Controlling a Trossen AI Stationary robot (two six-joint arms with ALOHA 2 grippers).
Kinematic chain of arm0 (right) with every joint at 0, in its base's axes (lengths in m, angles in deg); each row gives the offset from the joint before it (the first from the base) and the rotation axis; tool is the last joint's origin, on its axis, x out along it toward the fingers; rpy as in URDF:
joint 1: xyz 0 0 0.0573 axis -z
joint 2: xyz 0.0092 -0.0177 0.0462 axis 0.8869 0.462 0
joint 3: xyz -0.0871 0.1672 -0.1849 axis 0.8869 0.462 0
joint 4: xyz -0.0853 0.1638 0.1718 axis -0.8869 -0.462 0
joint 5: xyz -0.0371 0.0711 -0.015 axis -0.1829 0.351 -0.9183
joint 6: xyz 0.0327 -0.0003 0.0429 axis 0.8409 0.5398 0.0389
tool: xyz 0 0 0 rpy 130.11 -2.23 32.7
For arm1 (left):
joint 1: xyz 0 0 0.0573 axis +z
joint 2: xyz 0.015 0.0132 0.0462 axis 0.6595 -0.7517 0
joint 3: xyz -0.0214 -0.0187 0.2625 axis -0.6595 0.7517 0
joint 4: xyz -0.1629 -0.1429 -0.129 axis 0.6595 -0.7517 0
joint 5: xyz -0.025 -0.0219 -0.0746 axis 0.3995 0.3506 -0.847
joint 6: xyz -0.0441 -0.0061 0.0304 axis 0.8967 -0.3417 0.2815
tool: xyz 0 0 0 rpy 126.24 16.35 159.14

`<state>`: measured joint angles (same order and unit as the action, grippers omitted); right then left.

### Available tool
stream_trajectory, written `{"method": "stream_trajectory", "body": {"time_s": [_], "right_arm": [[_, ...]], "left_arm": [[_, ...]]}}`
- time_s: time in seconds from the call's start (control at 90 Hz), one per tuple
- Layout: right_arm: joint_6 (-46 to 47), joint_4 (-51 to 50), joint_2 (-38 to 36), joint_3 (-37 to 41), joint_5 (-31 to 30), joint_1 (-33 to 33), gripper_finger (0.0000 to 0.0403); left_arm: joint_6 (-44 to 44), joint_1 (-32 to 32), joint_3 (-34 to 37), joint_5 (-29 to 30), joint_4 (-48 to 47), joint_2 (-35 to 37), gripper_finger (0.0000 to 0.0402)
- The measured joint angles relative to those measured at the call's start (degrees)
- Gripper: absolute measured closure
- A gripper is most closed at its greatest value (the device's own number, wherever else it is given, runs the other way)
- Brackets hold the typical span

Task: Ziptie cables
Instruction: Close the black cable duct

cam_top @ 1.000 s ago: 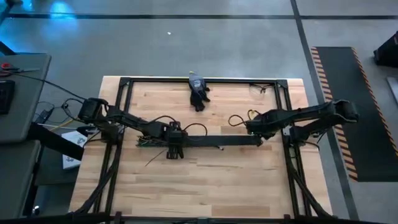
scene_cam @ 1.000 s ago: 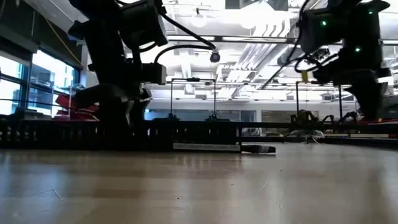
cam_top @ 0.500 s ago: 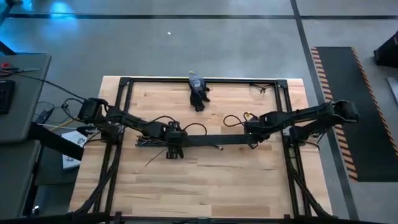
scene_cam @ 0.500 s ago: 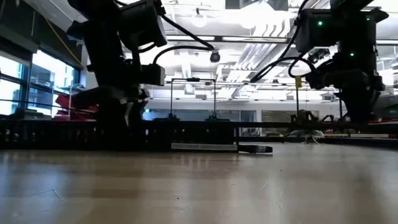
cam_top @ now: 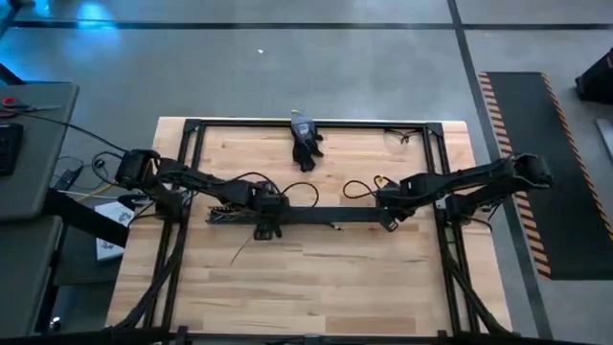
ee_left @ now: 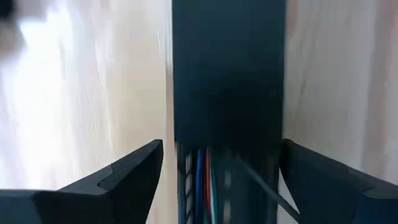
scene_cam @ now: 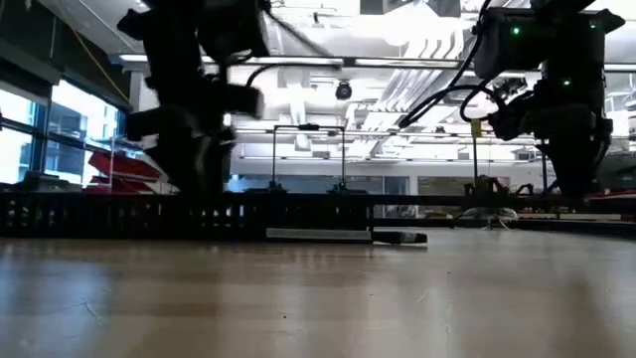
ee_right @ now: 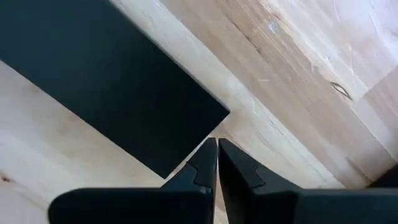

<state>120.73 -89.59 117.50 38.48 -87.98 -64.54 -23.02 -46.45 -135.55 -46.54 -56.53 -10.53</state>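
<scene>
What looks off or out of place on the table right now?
A black glove lies alone at the table's far edge, away from the work. A thin dark strip lies askew by the black duct, and coloured cables poke from the duct's end.

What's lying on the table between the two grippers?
In the high view, a long black duct spans from the left gripper to the right gripper.

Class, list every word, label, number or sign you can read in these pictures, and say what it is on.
None can be read.
The pale strip in front of the black duct may carry print, too blurred to read.
The duct, table and grippers show no writing.
</scene>
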Motion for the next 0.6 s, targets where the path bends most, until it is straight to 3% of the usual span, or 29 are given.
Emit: {"method": "stream_trajectory", "body": {"time_s": [0.178, 0.378, 0.6], "right_arm": [[-1.2, 0.3, 0.0, 0.0, -1.3, 0.0, 0.0403], [-1.6, 0.4, 0.0, 0.0, -2.4, 0.0, 0.0403], [-4.1, -4.2, 0.0, 0.1, -2.2, -0.5, 0.0403]], "left_arm": [[1.6, 0.1, 0.0, 2.2, -8.5, 0.0, 0.0103], [0.6, 0.9, 1.7, -0.3, -5.3, 0.0, 0.0111], [0.6, 2.4, 4.1, -2.5, 0.2, 0.0, 0.0152]]}}
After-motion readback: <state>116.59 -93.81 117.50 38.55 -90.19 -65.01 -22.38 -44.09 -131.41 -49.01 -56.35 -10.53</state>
